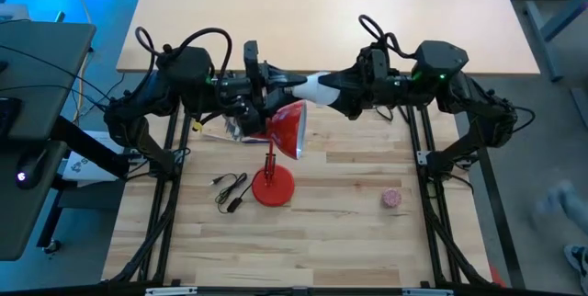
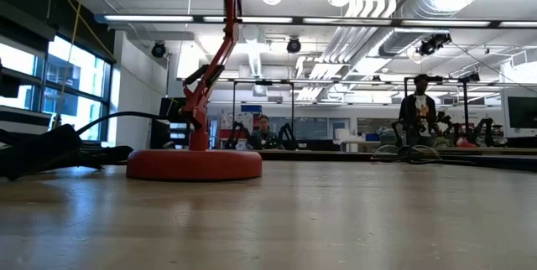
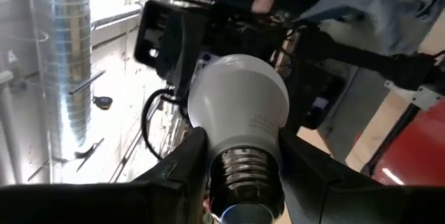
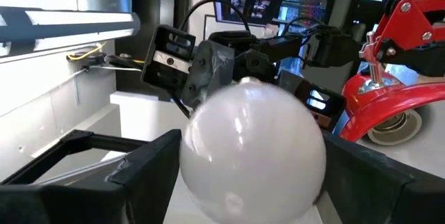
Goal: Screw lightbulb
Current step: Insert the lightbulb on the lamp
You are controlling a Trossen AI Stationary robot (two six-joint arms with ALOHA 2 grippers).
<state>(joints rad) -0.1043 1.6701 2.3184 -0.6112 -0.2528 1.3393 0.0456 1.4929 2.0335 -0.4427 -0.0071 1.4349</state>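
**Both arms hold the bulb above the bench**

The wooden bench (image 1: 367,232) carries everything, and the two dark arms meet over its far half. The left arm (image 1: 175,80) comes from one side and the right arm (image 1: 450,85) from the other, and they face each other.

The red lamp (image 1: 280,149) is the next largest thing. Its round base (image 2: 195,163) stands on the bench, its shade (image 1: 288,129) is tilted just below the place where the arms meet, and the empty socket (image 4: 395,125) shows inside the shade.

The bulb (image 1: 319,87) is in the air between the two arms, above the shade and not in the socket. The left end effector (image 3: 243,165) is closed on the bulb at the grey screw base, one finger on each side. The right end effector (image 4: 254,161) grips the bulb at the white round part, with its fingers wide around the glass.

A black cable with a plug (image 1: 230,190) lies on the bench beside the base. A small pink ball (image 1: 393,198) lies well apart, toward the right arm's side.
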